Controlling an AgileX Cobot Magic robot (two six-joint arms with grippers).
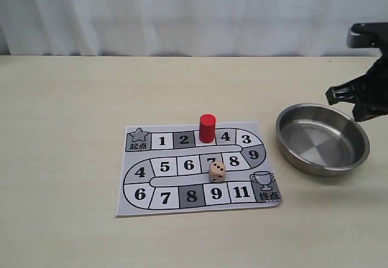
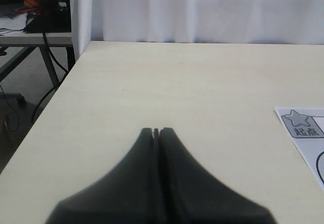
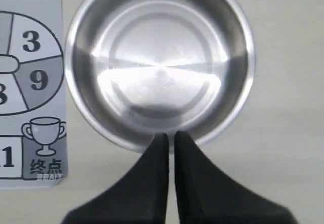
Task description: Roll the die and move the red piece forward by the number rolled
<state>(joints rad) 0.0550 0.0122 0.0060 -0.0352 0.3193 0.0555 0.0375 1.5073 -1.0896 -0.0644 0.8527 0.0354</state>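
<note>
We are looking at a pale tabletop (image 1: pixel 66 134) on which a printed board-game sheet (image 1: pixel 165 166) is lying flat, its numbered track winding from a star square to a trophy square. The red piece (image 1: pixel 207 128) is standing upright on the top row, covering the square between the 2 and the 4. The die (image 1: pixel 217 171) is resting on the sheet at about 5 o'clock from the red piece, well apart from it, sitting on the lower edge of the middle row's 7 and just above the bottom row's 9. We are seeing black pips on its faces, but they are too small for us to count. A round steel bowl (image 1: pixel 321 140) is sitting on the tabletop at 3 o'clock from the sheet, just beside its edge and not touching it, with nothing in it.

The right claw (image 3: pixel 170 135) is hanging over the rim of the bowl (image 3: pixel 159 67), its two fingers drawn almost together with only a thin slit between them, gripping nothing. In the exterior view the right arm (image 1: pixel 371 86) is showing at about 2 o'clock from the bowl. The left claw (image 2: pixel 156 131) is hovering over bare tabletop with its fingers pressed together, also holding nothing, with only the sheet's star corner (image 2: pixel 302 125) in its view.
</note>
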